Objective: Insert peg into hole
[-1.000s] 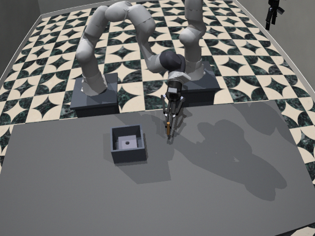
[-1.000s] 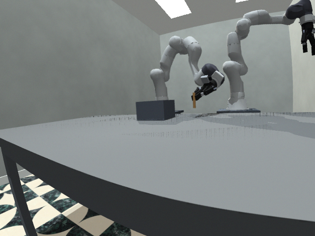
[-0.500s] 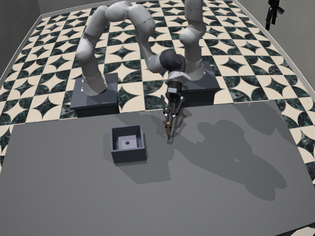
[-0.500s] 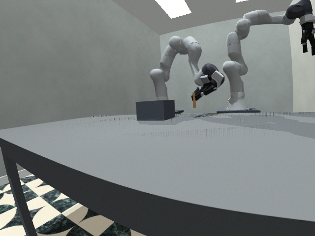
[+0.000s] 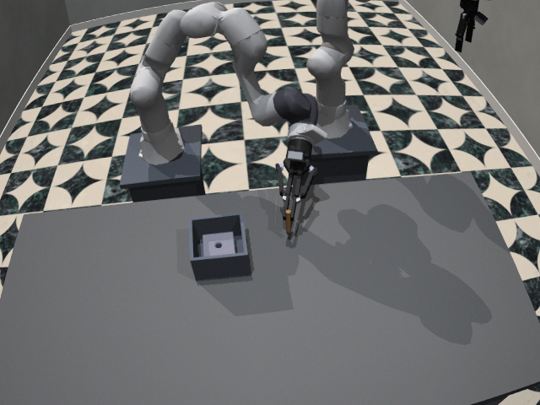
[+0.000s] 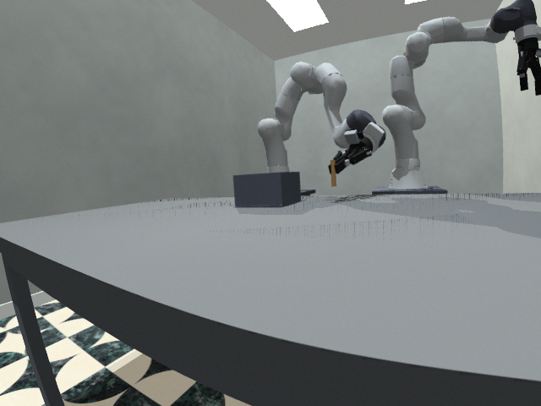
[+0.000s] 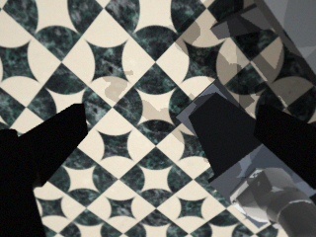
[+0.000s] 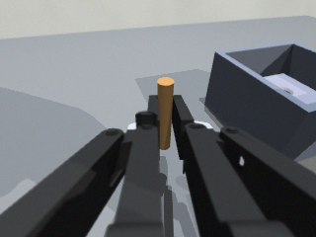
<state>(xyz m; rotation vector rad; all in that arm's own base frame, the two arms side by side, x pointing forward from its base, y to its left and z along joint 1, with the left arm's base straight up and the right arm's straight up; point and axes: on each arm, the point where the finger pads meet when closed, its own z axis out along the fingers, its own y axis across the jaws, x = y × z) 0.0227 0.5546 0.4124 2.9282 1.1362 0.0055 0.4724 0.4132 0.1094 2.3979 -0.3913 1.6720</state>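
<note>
Near the desk's robot-side edge, top view: right arm's jaws closed on the orange peg. Open box sits on the desk beside them, apart from the peg, set in from that same edge. Only this view shows the plate hole fully, vacant. Left arm's jaws are off past the desk's robot-side edge, at the picture's top right corner.

Exterior view: shows what top can't, peg bottom above the desk surface, air between. Peg long axis near vertical, lower end pointing down. Box walls hide the plate. Left jaws high up, spread.

Left wrist view: jaws wide, nothing between, tiled floor below. No peg or box here.

Right wrist view: peg gripped between narrow jaws, upper end sticking up past them. Box wall is the near obstacle to one side; open room between it and the peg. Hole partly visible over the rim.
</note>
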